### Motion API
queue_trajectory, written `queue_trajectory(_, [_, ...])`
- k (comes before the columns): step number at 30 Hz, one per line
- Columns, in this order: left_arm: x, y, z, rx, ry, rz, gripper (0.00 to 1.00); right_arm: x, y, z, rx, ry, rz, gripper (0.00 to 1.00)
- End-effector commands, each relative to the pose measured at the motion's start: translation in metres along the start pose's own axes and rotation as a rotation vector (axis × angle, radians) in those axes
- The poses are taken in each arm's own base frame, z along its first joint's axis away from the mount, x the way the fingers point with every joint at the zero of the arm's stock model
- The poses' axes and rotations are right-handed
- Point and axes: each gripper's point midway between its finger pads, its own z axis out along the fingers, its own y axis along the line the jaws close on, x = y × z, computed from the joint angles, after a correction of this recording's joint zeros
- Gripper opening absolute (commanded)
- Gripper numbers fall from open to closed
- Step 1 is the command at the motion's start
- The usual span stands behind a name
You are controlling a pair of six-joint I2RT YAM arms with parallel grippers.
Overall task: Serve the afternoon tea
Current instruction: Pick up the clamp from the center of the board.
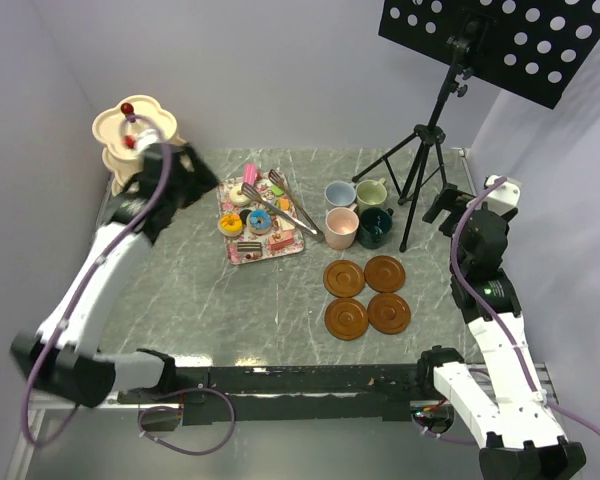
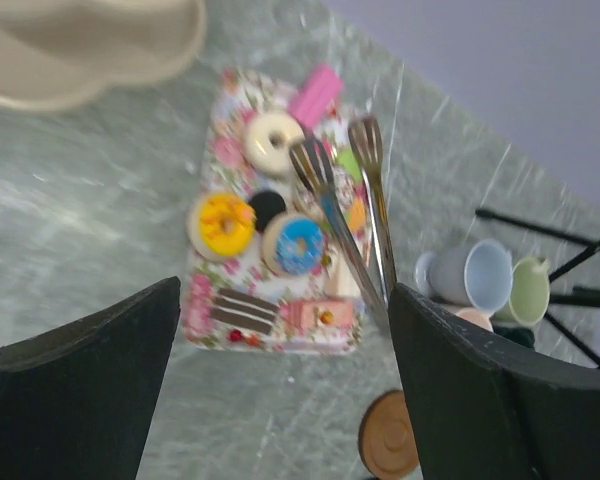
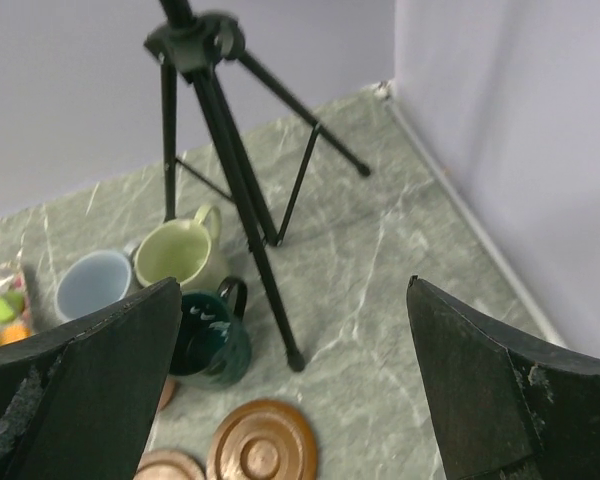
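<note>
Small toy cakes, among them a yellow donut and a blue donut, lie on a floral tray. The cream stand rises at the back left. Light blue, light green, pink and dark green mugs cluster right of the tray. Several brown saucers lie in front of them. My left gripper hangs open beside the stand, just left of the tray's far end. My right gripper is open and empty, right of the mugs.
Metal tongs rest across the tray's right side. A black tripod stands behind the mugs, one leg ending close to the dark green mug. White walls close the table at the left, back and right.
</note>
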Motion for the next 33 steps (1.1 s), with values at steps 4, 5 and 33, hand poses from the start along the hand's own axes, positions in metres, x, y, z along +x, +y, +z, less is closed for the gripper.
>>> queue_trajectory(4, [0.078, -0.065, 0.042, -0.101, 0.136, -0.068, 0.92, 0.002, 0.02, -0.006, -0.085, 0.06, 0.113, 1.0])
queue_trajectory(5, [0.091, -0.071, 0.049, -0.106, 0.16, -0.081, 0.92, 0.006, 0.022, -0.007, -0.095, 0.073, 0.121, 1.0])
queue_trajectory(33, [0.211, -0.084, 0.181, -0.336, 0.223, -0.054, 0.54, 0.02, 0.045, -0.02, -0.238, 0.126, 0.181, 1.0])
